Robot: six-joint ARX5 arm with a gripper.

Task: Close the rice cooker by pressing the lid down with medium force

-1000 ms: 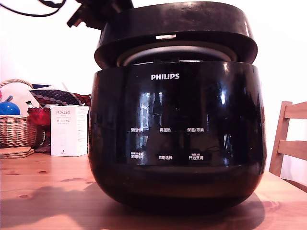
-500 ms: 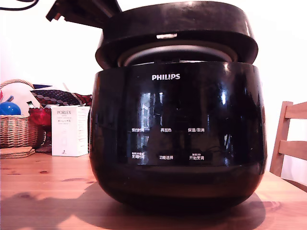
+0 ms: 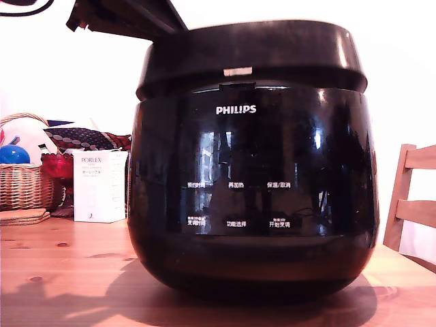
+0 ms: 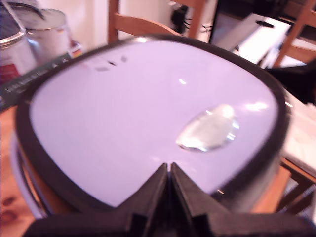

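Black lid (image 3: 248, 54) sits slightly raised on rice cooker (image 3: 252, 197).

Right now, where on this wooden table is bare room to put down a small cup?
Free: the wooden table in front of the white Porlex box, up to the glossy black rice cooker, and a smaller strip between cooker and wooden chair. Crowded: the exterior view's left rear, with wicker basket and box.
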